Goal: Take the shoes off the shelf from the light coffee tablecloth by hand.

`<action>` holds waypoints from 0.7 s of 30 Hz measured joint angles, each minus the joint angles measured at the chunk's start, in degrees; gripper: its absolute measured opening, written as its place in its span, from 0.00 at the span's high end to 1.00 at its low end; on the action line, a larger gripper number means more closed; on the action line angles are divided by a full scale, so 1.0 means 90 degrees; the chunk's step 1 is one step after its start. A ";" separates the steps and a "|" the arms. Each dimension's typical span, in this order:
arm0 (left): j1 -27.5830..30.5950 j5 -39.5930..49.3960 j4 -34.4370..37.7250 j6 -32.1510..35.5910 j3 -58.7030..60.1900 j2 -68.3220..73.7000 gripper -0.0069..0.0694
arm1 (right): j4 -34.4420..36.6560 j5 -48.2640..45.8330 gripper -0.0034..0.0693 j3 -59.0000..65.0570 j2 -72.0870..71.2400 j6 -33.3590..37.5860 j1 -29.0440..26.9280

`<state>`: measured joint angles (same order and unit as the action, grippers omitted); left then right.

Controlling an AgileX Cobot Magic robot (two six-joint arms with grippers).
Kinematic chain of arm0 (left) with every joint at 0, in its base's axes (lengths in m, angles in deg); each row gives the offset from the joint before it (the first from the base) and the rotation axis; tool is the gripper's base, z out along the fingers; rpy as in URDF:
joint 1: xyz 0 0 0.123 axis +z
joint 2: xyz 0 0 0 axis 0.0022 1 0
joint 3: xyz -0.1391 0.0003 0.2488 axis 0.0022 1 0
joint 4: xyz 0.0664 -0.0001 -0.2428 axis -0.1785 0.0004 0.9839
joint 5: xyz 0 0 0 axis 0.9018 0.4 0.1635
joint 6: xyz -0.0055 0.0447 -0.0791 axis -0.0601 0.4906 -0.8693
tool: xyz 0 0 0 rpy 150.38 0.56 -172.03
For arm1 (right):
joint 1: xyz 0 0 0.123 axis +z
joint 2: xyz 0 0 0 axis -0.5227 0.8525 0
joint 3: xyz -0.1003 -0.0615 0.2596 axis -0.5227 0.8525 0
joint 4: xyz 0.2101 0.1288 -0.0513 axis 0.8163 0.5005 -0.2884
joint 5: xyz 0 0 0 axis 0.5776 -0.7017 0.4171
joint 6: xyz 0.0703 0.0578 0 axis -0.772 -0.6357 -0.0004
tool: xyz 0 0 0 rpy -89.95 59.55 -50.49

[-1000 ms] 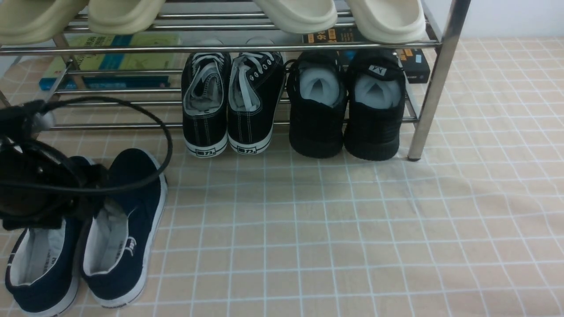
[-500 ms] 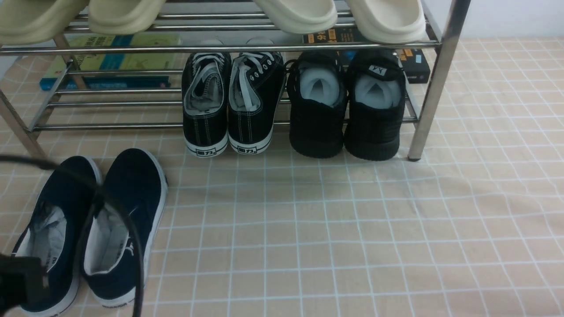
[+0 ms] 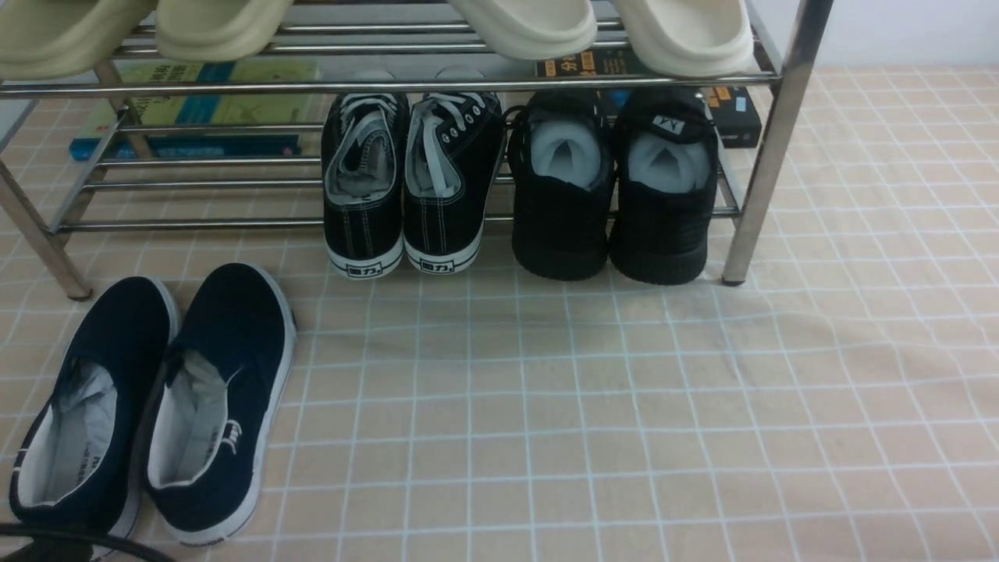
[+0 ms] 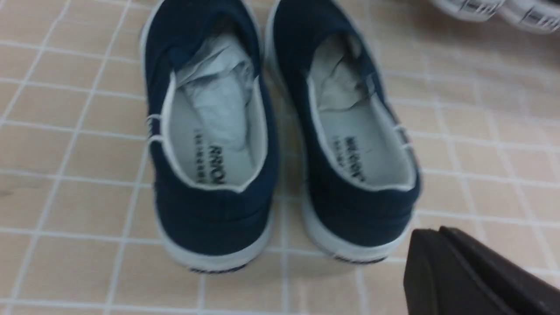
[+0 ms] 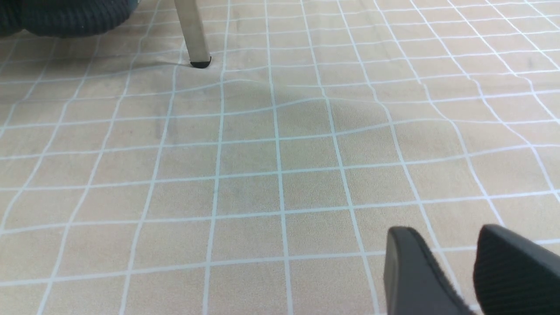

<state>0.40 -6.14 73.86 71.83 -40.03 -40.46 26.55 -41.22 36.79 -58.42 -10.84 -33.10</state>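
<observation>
Around me there is a lot of stuff. The shelf (image 3: 769,148) is shiny metal, and it stands far ahead of my fingers on the light coffee tablecloth (image 3: 593,421). On its low bars sit black lace-up sneakers (image 3: 410,183) with white laces, and right beside them all-black sneakers (image 3: 613,187). Up on the top bars I see cream slippers (image 3: 601,31). Behind the shelf lie some books (image 3: 195,109) on the cloth.

The shoes (image 3: 152,406) are dark blue with white soles. They are off the shelf and sit side by side on the cloth, toes pointing at the shelf. There is crumpled paper (image 4: 218,83) stuffed inside them.

My left gripper (image 4: 442,262) is just behind the heel of one blue shoe, close to it but not touching. Its fingers (image 4: 431,271) are pressed together, and they hold nothing. Nothing stands between them and the shoes.

My right gripper (image 5: 455,262) hangs over bare cloth. There is a gap between its two fingers (image 5: 407,267), so they are spread a little, and they pinch nothing. Far ahead of them one shelf leg (image 5: 192,35) stands on the cloth, with a dark sneaker beside it.
</observation>
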 joint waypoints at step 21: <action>0.0000 -0.0522 -0.1554 -0.0661 0.1026 -0.1420 0.89 | 0.0000 0.0000 0.62 0.0000 0.0000 0.0000 0.0000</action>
<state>0.40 -10.84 59.88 65.88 -30.79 -53.24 26.55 -41.22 36.79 -58.42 -10.84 -33.10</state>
